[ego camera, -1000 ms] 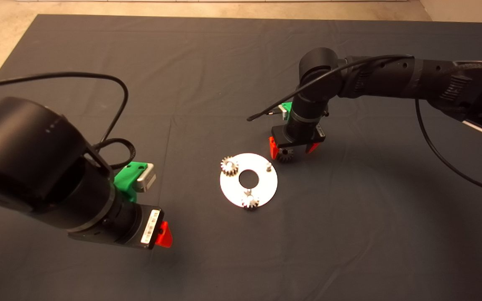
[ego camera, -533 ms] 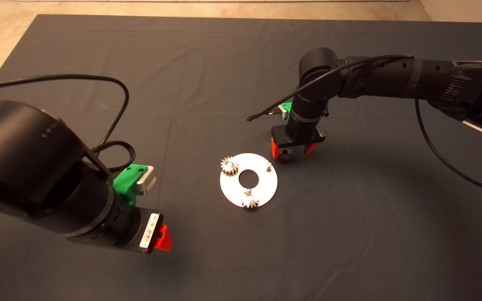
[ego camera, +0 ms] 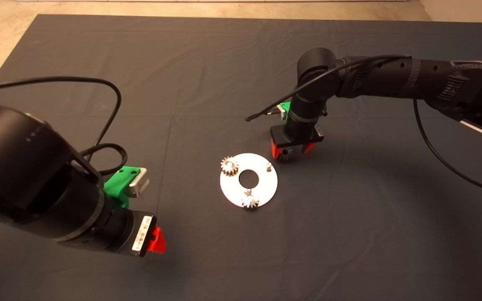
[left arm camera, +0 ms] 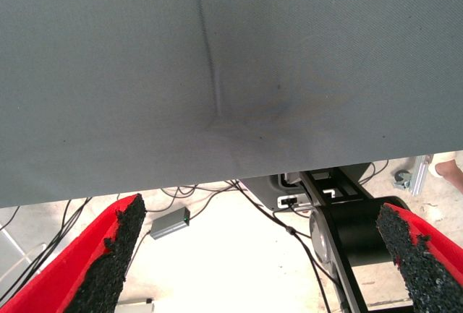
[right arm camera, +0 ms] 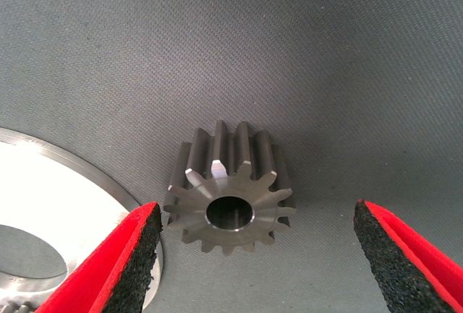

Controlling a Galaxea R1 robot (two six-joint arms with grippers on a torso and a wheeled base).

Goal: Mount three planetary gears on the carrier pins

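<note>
Right gripper (ego camera: 290,151) pointed straight down, fingers spread wide astride loose planetary gear (right arm camera: 230,199), not touching. Wrist and head views showed white disc (right arm camera: 65,190) just beside. Left gripper (left arm camera: 264,266) open, empty.

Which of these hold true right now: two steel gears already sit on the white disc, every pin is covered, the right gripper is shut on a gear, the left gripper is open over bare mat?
1. Two small shiny steel toothed gears, one and another, sit on the flat white round disc. True.
2. Every pin is covered. False: one thin metal pin stands bare.
3. The right gripper is shut on the third gear. False: its fingers are open, apart from that gear on the dark mat.
4. The left gripper is open. True.
</note>
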